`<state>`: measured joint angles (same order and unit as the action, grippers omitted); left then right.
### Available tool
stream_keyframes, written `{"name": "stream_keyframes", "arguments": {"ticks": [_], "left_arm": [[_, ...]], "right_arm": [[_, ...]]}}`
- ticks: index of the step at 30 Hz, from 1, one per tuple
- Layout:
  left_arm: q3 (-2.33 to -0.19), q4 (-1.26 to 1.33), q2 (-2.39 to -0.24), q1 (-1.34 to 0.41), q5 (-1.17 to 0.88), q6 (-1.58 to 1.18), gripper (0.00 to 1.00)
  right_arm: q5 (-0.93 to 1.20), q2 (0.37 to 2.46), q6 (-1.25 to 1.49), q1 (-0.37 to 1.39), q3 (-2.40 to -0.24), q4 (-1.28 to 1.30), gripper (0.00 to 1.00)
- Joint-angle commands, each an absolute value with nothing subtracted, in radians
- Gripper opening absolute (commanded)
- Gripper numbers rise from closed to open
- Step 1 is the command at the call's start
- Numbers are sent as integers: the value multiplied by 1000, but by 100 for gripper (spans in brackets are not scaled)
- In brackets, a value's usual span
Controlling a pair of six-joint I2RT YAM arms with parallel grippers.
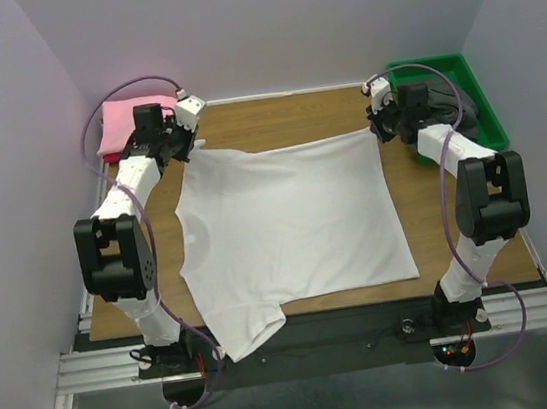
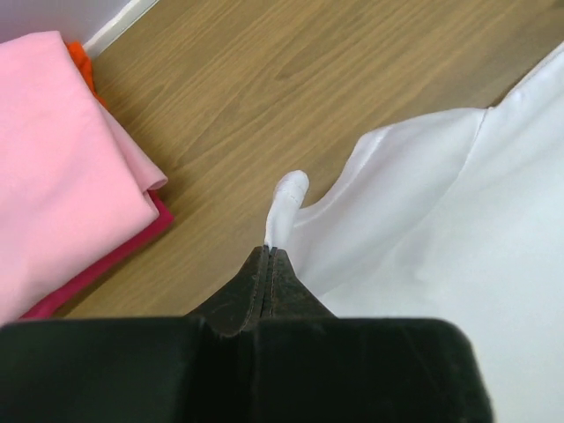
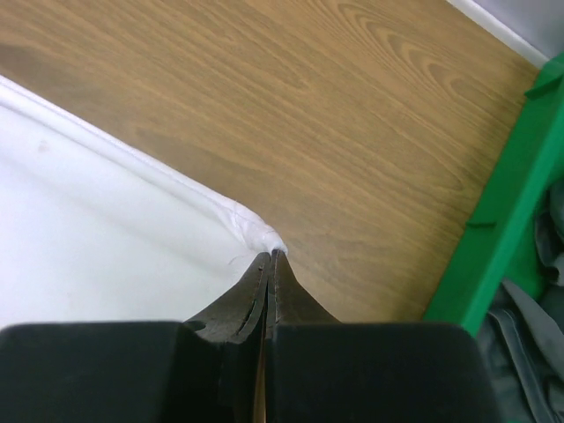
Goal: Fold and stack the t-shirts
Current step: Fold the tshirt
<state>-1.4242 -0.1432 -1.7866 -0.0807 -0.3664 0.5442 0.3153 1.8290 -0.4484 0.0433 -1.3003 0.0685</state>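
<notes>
A white t-shirt [image 1: 292, 227] lies spread on the wooden table, one sleeve hanging over the near edge. My left gripper [image 1: 191, 147] is shut on its far left corner, which sticks out past the fingertips in the left wrist view [image 2: 288, 198]. My right gripper [image 1: 377, 128] is shut on the far right hem corner [image 3: 264, 238]. A folded pink shirt [image 1: 129, 121] lies on a red and an orange one at the far left, also in the left wrist view [image 2: 62, 167].
A green bin [image 1: 443, 71] at the far right holds dark grey clothing [image 3: 529, 326]. White walls close in the table on three sides. Bare wood [image 1: 282, 118] shows between the shirt and the back wall.
</notes>
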Motion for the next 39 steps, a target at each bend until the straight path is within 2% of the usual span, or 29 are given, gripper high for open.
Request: {"name": "stream_keyframes", "arguments": {"ticks": [1,9,14,18,19,20,21,22,24,30,35,39], "left_arm": [[-1304,-185,-1620,-84,-408,603,0],[-974,-225,-1295,-113,-434,682,0],[-786,-311,-1165,-175,-440,811,0],[-739,-354,-1144,-212,-419,882,0],[-735,-394,-1149,-216,-411,896,3],[-739,-422,-1157,-218,-400,917,11],[-747,-446,-1155,-212,-391,926,22],[-750,-484,-1143,-203,-387,945,38],[-768,-515,-1097,-167,-416,962,60],[-824,-528,-1118,-147,-479,927,62],[-928,-497,-1276,-147,-587,829,62],[-1043,-494,-1439,-149,-661,747,63]], "right_arm": [[367,1717,-495,28,-1221,86,1],[410,1542,-561,20,-1017,107,1],[387,1496,-623,12,-887,109,1],[373,1505,-656,11,-858,123,2],[371,1509,-666,9,-865,139,9],[362,1517,-676,9,-876,164,17],[361,1516,-701,5,-897,217,35],[367,1511,-710,3,-903,242,45],[396,1487,-718,-31,-922,297,65],[503,1500,-693,-34,-1023,419,66],[595,1655,-643,-29,-1170,515,56],[585,1752,-618,-18,-1224,569,48]]}}
